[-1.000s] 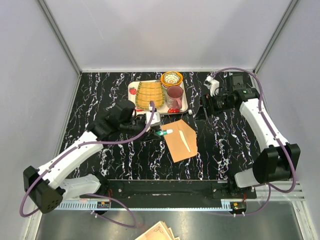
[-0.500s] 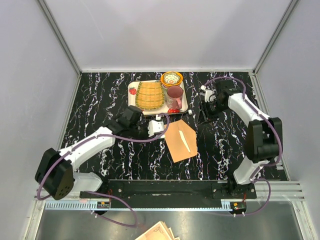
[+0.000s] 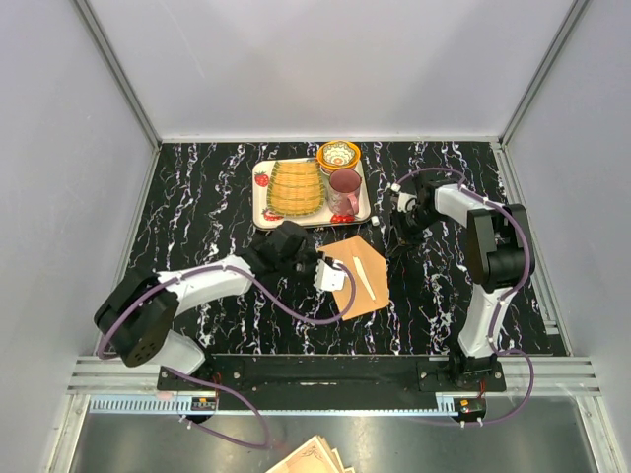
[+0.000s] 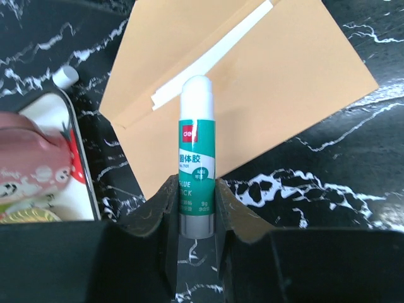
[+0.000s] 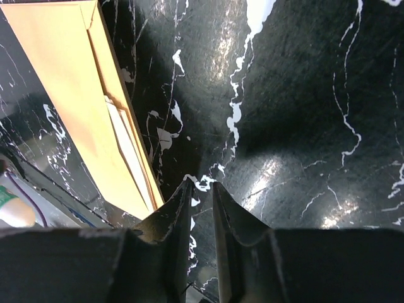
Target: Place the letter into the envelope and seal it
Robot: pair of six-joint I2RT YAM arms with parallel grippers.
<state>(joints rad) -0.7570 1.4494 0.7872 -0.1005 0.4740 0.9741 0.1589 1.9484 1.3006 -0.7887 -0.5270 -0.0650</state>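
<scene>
Two arms reach over the black marbled surface [image 3: 197, 187]. In the overhead view, the left hand [image 3: 330, 276] is at centre frame, over the left edge of the one envelope [image 3: 363, 296]. Its fingers are clamped on a single glue stick [image 4: 197, 145], which is uncapped with its white tip bare. The green label reads "deli", then Chinese characters, then "GLUE STICK" and "9g". In the left wrist view, one small white cap [image 4: 65, 76] lies on the surface at the upper left, just beside the tray.

The one tray [image 3: 258, 197] is in the upper middle of the overhead view and has a strawberry print on its rim. It carries one yellow striped plate [image 3: 294, 187], one patterned bowl [image 3: 338, 155] and one pink cup [image 3: 344, 187].

Right of the left hand, the orange-tan envelope lies flat with its flap open. One white strip [image 4: 211, 57], the letter's edge, runs slantwise along the base of the flap. In the right wrist view, pale edges of the letter [image 5: 124, 144] show inside the envelope along its opening.

Further right, the right hand [image 3: 392, 229] is over bare surface just beside the envelope's upper right corner. Its fingers are a narrow slit apart with nothing between them.

One stack of ornate-edged paper [image 3: 311, 456] shows at the bottom edge of the overhead view.
</scene>
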